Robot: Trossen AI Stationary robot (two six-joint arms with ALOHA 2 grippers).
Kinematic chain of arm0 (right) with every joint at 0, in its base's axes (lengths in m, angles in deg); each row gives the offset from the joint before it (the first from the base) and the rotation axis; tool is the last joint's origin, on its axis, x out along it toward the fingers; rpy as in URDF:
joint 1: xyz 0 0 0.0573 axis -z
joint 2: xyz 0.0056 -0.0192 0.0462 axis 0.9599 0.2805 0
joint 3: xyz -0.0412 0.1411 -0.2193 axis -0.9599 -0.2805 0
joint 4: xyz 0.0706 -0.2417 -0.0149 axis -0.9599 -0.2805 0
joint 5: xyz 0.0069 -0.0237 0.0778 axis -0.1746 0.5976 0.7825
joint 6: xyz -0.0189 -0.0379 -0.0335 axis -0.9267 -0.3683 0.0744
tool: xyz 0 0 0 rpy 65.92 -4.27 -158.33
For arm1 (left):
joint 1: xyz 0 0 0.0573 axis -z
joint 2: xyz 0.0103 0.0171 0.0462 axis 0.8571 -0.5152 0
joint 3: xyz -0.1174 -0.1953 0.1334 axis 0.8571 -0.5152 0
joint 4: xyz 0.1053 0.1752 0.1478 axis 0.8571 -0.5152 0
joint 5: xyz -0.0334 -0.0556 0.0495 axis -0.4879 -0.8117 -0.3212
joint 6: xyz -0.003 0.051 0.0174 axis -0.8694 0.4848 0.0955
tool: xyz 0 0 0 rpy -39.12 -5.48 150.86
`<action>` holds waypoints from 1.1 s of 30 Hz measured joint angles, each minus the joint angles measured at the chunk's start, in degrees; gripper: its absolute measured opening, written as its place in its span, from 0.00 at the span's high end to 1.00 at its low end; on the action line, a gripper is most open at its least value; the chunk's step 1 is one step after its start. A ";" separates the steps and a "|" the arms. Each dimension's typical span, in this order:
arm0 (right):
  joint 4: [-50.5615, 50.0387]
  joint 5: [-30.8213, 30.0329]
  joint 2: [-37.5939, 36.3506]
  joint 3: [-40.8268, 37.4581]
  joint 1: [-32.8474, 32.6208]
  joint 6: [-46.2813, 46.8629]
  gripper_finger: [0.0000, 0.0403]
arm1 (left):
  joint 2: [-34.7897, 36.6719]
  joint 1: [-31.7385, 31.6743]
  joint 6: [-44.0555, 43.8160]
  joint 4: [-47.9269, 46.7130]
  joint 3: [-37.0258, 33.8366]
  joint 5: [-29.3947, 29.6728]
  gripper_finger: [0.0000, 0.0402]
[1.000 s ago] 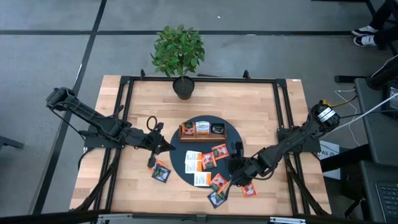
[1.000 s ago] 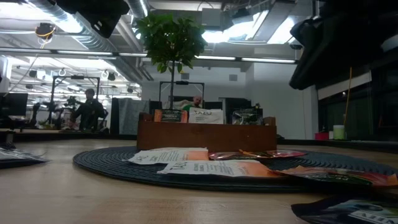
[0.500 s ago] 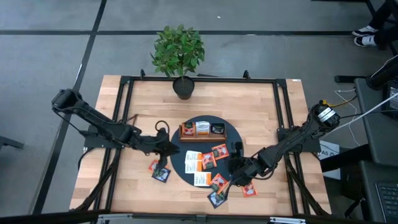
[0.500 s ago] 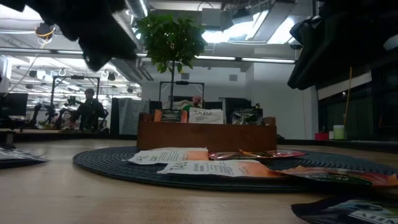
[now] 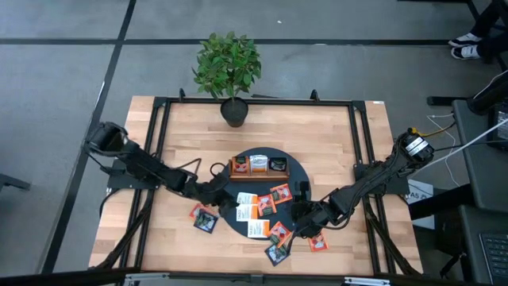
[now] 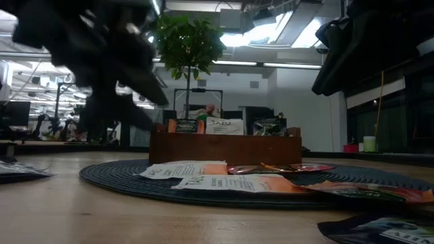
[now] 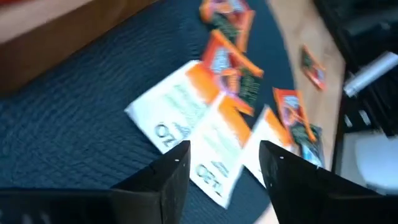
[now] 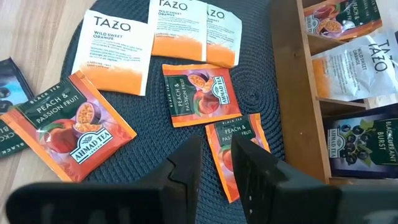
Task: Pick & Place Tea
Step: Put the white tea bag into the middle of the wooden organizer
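Observation:
The tea lies as small flat sachets. Several white-and-orange ones [image 5: 248, 203] and orange ones [image 8: 196, 93] rest flat on a round dark mat [image 5: 295, 176], and others lie on the wood beside it [image 5: 205, 219]. A wooden tray [image 5: 259, 166] on the mat's far part holds upright sachets. My left gripper [image 7: 225, 149] hangs open above the white-and-orange sachets at the mat's left side [image 5: 225, 193]. My right gripper [image 8: 217, 142] hovers a little open over an orange sachet [image 8: 231, 155] at the mat's near right [image 5: 299, 213]. Neither touches anything.
A potted plant [image 5: 233, 111] stands at the table's far edge. Black frame rails [image 5: 159, 143] run along the table's sides. More sachets lie off the mat near the front edge [image 5: 277, 253]. In the low view a person [image 6: 98, 118] shows far off in the room.
My left gripper has come down and gone toward the table's right, from the bare wood to the mat's left edge. It has rolled about its own line on the way, and its fingers now stand apart. My right arm has kept still.

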 joint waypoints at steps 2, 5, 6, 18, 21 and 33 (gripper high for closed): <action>0.00 -0.01 0.00 0.00 0.00 -0.04 0.77 | -2.21 -1.17 -2.02 0.74 0.00 -1.17 0.53; -0.02 -0.01 0.00 0.00 0.00 -0.12 0.77 | -5.04 -2.89 -3.95 2.07 0.02 -3.96 0.52; -0.02 -0.01 0.00 0.00 0.00 -0.15 0.77 | -5.76 -3.40 -4.10 2.27 0.02 -4.88 0.52; -0.04 -0.03 0.00 0.00 0.00 -0.17 0.77 | -8.30 -6.91 -3.07 4.53 0.07 -11.79 0.52; -0.03 -0.05 0.00 0.00 0.00 -0.17 0.77 | -8.36 -7.49 -2.67 4.86 0.13 -12.87 0.52; -0.02 -0.05 -0.02 0.00 0.00 -0.17 0.77 | -8.36 -7.58 2.59 4.89 1.84 -13.52 0.52</action>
